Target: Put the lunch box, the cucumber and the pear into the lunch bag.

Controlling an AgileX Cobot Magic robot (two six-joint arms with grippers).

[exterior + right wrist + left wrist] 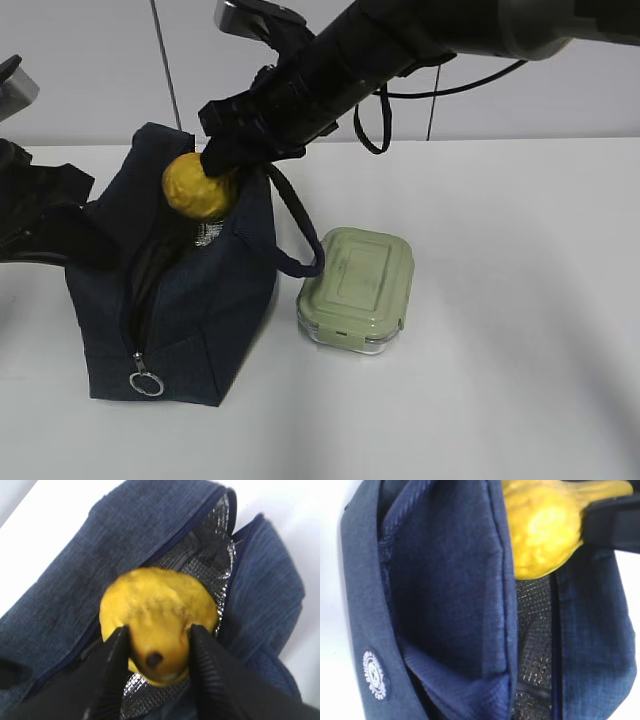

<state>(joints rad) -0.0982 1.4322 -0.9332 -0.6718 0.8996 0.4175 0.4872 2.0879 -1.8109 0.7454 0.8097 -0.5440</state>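
Note:
The yellow pear (pixel 197 188) hangs over the open top of the navy lunch bag (pixel 200 310), and my right gripper (pixel 222 165) is opening around its narrow end. In the right wrist view both black fingers flank the pear (pixel 160 605) above the bag's silver lining (pixel 200 555). The left gripper (pixel 85 222) sits against the bag's left rim, shut on the fabric; its fingers are hidden in the left wrist view, which shows the bag (pixel 445 580) and the pear (pixel 545 530). To the right of the bag, the lunch box (pixel 357 288) rests on the table. The cucumber is out of view.
The bag's loop handle (pixel 295 225) droops toward the lunch box. A metal ring pull (pixel 146 383) hangs at the bag's near end. White table (pixel 500 380) stretches to the right and front. The right arm crosses above the bag from the upper right.

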